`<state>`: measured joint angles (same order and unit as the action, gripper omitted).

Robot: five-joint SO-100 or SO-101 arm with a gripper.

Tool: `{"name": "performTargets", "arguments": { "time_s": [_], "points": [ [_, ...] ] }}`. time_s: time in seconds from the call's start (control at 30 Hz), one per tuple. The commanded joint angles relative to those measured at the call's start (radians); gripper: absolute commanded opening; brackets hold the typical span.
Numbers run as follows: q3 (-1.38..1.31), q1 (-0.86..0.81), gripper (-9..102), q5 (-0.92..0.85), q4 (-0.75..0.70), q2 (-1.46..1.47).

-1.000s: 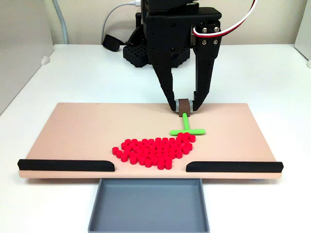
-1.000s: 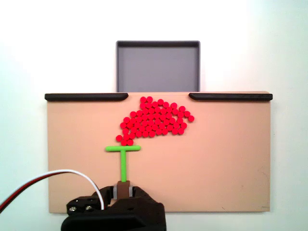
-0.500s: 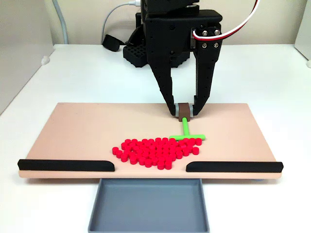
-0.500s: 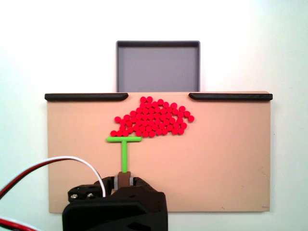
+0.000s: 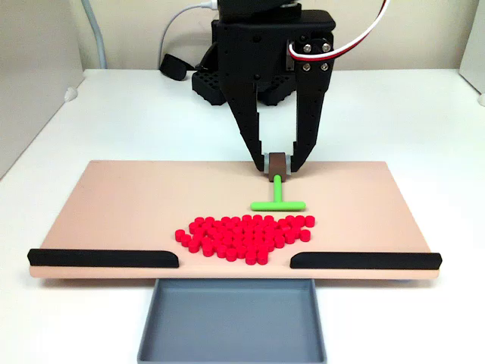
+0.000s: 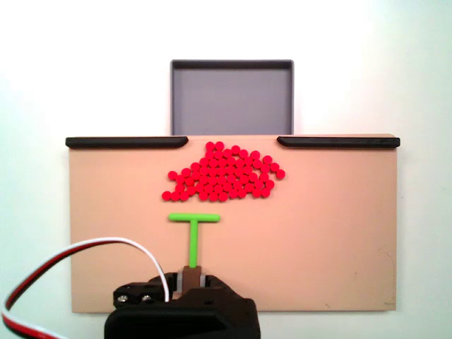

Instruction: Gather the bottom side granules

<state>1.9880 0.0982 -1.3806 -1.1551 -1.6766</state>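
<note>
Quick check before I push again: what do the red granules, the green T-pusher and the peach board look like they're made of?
Granules: likely hard plastic, uniform bright red, matte, with crisp cylinder edges.
Green T-shaped pusher: probably plastic too, possibly printed; thin, rigid, saturated colour, no glare.
Board: smooth, flat peach sheet with a soft sheen, plastic or coated wood; can't tell which.
The gripper holds the pusher by a brown block.

I see bright red granules point(image 5: 244, 234), a green T-shaped pusher point(image 5: 277, 199) with brown handle, my black gripper point(image 5: 278, 164), a peach board point(image 6: 339, 233), black rails point(image 6: 127, 142), a grey tray point(image 6: 232, 65), a white table point(image 5: 151, 114).
</note>
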Motion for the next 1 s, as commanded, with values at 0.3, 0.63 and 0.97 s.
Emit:
{"name": "performTargets", "arguments": {
  "time_s": [0.3, 0.63, 0.97],
  "points": [
    [-0.023, -0.029, 0, -0.037, -0.094, -0.186],
    [-0.103, -0.127, 0, -0.143, -0.097, -0.167],
    [-0.156, -0.156, 0, -0.144, -0.097, -0.064]
  ]
}}
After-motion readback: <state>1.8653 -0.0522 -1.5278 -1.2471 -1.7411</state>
